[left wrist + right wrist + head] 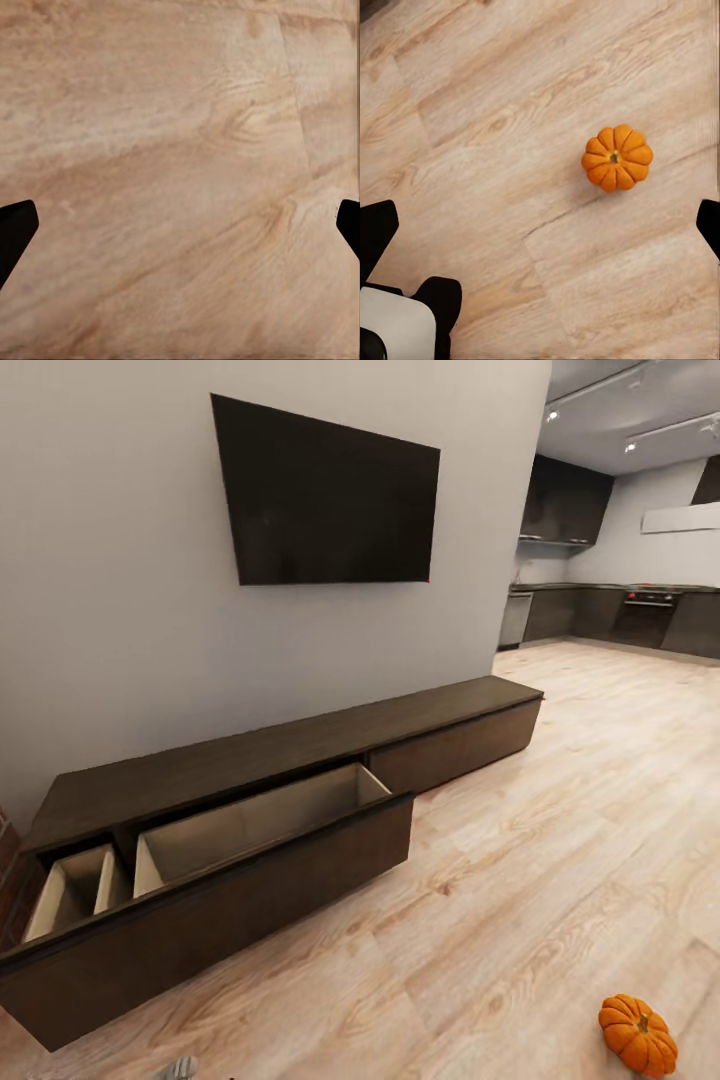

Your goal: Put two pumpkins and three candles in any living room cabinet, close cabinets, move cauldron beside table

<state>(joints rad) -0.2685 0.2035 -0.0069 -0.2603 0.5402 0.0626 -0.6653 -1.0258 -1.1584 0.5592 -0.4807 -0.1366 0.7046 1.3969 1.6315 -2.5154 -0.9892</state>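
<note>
1 pumpkin (638,1035) sat on the wooden floor (560,840) at about 5 o'clock in the head view, well apart from the cabinet (300,760), so that part of the job was plainly not done. It stood upright, stem up, with bare boards all round it. The right wrist view looked straight down on the same pumpkin (617,157), which lay ahead of the right gripper (540,225) and toward its 1 o'clock, not yet between the fingers.

Along the wall, under the dark television (325,495), the cabinet ran from 8 o'clock toward 2 o'clock. Its near drawer (250,830) stood pulled well out, showing 2 pale compartments: a long one and a shorter one at the 8 o'clock end. Both looked bare as far as I could see into them, though the drawer front hid their near parts. The far drawer front (455,745) was flush and closed.

By my reckoning the task was at an early stage: a drawer stood ready, at least 1 pumpkin was yet to be lifted in, and the drawer would need closing afterwards. Of the candles, the second pumpkin, the cauldron and the grey table I could judge nothing from where things stood.

Both grippers had their fingers spread wide with nothing held. The left gripper (180,225) hung over bare floor, its dark fingertips (15,229) at the edges of the wrist view.
</note>
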